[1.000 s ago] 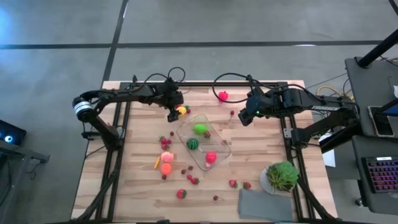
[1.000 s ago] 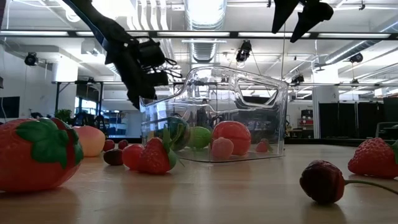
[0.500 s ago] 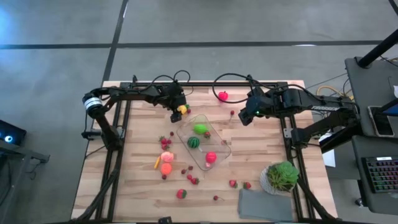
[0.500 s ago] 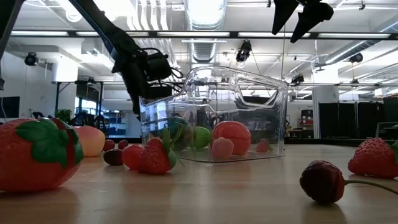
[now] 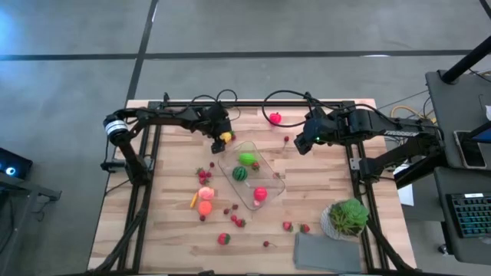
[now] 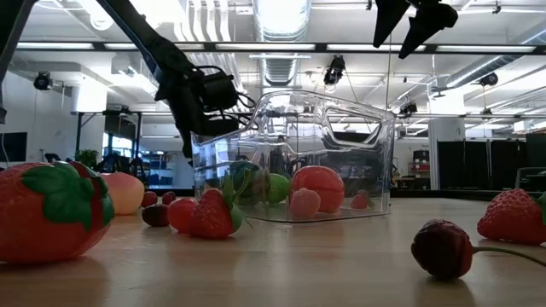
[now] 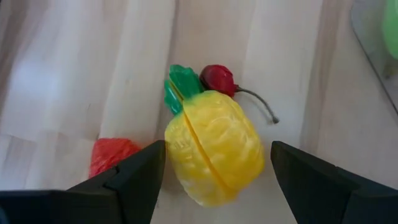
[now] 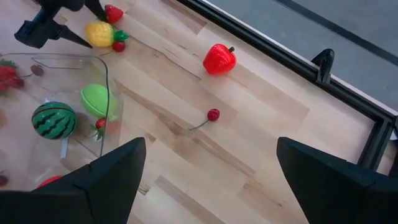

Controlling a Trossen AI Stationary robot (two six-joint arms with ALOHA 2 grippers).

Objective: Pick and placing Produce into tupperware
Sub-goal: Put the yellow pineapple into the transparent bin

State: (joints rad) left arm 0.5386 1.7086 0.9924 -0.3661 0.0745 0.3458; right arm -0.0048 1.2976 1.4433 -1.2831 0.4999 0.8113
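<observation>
Robotics lab in an open industrial hall: exposed ceiling ducts, strip lights, bare concrete floor. Wooden desk on a black metal frame; keyboard at a side workstation.

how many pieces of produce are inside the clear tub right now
At least 4 clearly: a light green fruit and a small strawberry at the tupperware's far end, a striped watermelon mid-tub, a red piece at the near end. Smaller bits beside them may be hidden.
</observation>
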